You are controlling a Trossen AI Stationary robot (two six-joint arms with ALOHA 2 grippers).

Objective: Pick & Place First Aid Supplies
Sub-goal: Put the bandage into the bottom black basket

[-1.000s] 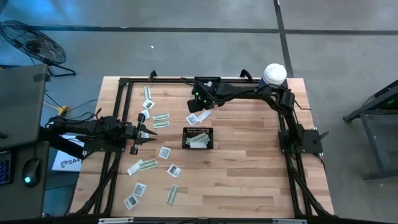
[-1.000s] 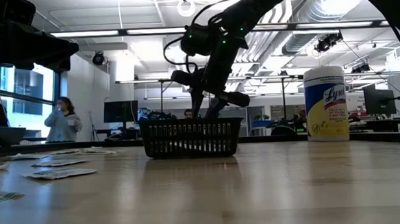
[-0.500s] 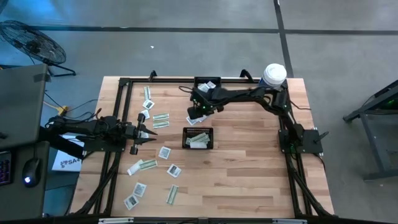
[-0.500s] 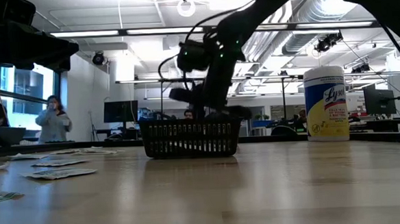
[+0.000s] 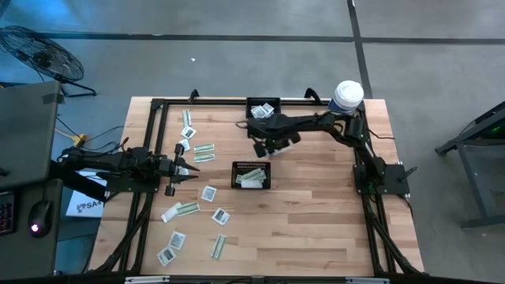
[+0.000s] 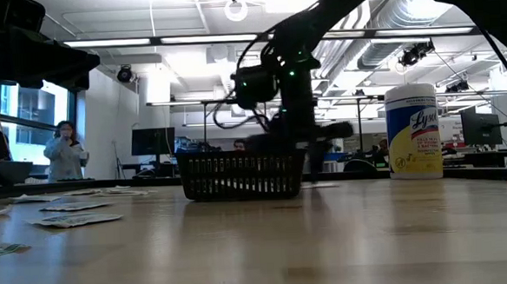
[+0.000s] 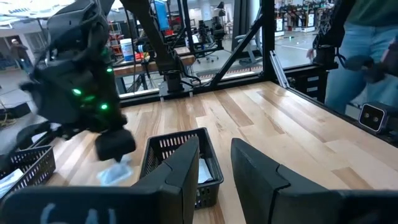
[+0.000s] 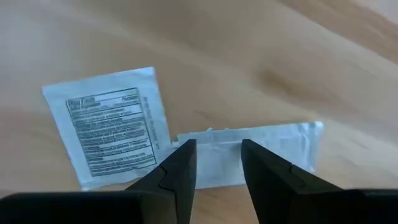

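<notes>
Right tool quickly dragging two flat paper packets across the wooden tabletop, fingers apart with a narrow gap, nothing gripped. Directly ahead of the fingertips: a long clear-white strip packet, long axis running across the gap. Just beside it, touching at one corner: a square white packet with dark print; several lines of small text, not readable. In the high view, right tool between the far black mesh basket and the middle black mesh basket.

Left tool waiting at the left side, fingers slightly apart, empty, farther from these two packets.

Tall white-and-yellow canister at far right, label reading "Lysol".
</notes>
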